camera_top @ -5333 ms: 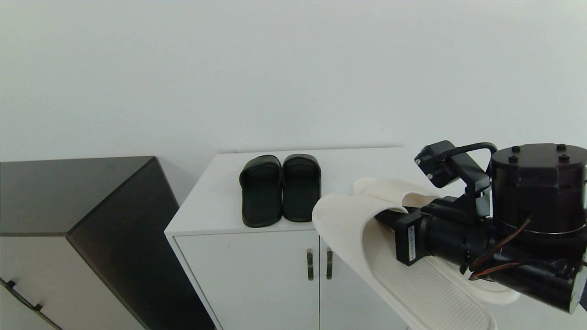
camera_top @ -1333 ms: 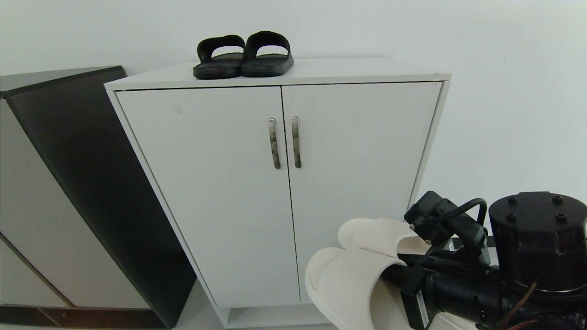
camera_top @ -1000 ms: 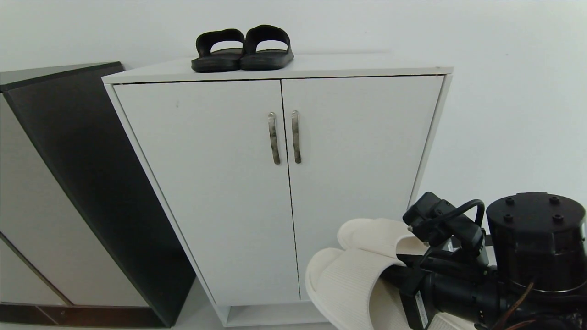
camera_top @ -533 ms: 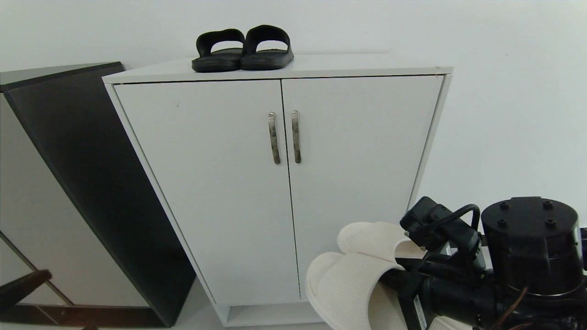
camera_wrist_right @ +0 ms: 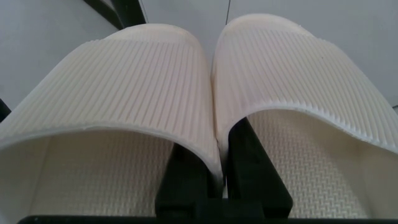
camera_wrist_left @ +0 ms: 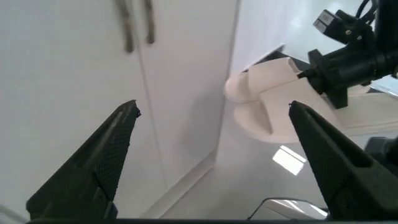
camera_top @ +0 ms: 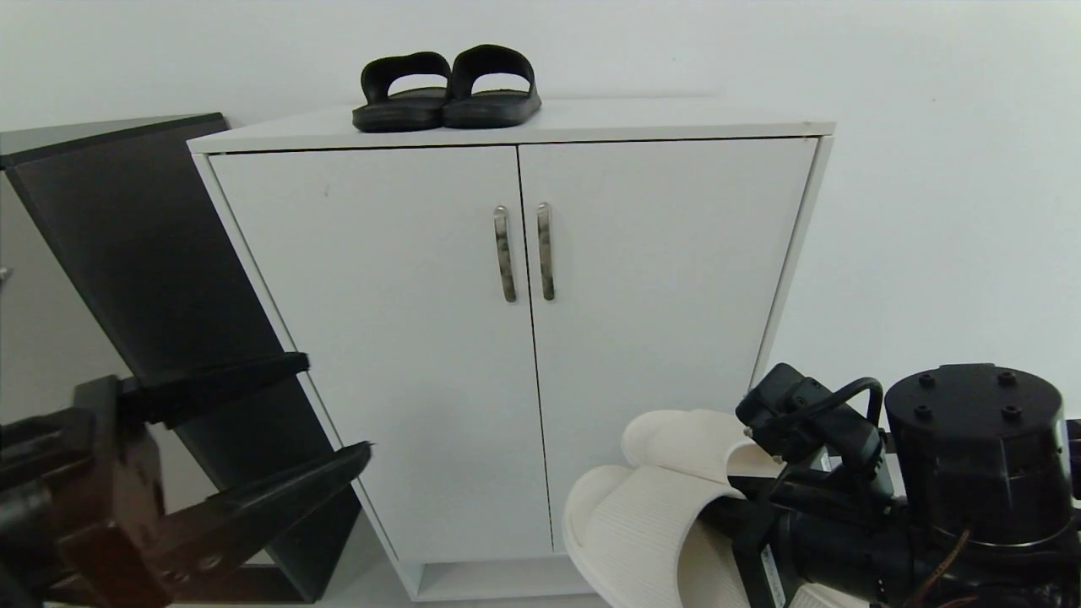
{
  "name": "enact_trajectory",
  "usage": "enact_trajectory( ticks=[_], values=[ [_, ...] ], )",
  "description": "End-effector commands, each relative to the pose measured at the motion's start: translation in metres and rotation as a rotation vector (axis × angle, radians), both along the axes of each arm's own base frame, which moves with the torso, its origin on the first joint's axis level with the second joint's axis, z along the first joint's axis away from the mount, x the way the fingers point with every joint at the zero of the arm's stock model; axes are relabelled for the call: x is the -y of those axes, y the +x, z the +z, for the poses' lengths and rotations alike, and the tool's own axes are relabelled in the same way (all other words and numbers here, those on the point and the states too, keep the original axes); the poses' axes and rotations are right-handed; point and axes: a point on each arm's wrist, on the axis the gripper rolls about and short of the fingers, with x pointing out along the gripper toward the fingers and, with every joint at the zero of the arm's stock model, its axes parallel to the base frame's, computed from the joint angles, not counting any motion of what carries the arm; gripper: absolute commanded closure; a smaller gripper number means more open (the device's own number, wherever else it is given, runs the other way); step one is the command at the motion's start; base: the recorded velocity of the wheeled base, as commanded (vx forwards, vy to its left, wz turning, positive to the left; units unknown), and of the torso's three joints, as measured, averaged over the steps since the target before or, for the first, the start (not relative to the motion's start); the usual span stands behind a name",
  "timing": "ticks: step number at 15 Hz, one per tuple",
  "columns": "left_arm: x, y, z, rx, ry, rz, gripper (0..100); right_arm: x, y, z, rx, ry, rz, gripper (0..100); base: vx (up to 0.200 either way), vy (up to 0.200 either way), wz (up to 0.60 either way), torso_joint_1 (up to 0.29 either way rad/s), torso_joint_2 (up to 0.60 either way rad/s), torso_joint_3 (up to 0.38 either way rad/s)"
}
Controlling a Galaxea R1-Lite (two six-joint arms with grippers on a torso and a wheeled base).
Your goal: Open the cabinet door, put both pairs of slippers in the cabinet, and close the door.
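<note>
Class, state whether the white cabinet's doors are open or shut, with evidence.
Shut: both cabinet doors sit flush, the two handles side by side, just a thin seam between them.

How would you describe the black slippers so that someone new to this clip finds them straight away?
Start at the white two-door cabinet against the wall and look at its top, left of the middle. The black slippers sit there side by side. They are dark and smooth, unlike the ribbed cream slippers low down before the right door.
</note>
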Motion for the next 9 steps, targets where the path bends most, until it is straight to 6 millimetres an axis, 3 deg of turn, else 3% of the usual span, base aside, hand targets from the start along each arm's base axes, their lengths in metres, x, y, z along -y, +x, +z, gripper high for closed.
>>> enact_trajectory(
  ticks=[1, 5, 9],
  values=[
    [0.028, 0.023, 0.002, -0.053, 0.021, -0.074, 0, 0.0, 0.0, 0.0, -0.001, 0.0, 0.002, 100, 0.0, 0.0, 0.0, 0.0, 0.0, 0.0],
    [0.068, 0.04, 0.013, -0.069, 0.016, -0.188, 0, 0.0, 0.0, 0.0, -0.001, 0.0, 0.002, 100, 0.0, 0.0, 0.0, 0.0, 0.0, 0.0],
    [0.082, 0.06, 0.031, -0.114, -0.075, -0.186, 0, 0.0, 0.0, 0.0, -0.001, 0.0, 0.002, 100, 0.0, 0.0, 0.0, 0.0, 0.0, 0.0]
  ],
)
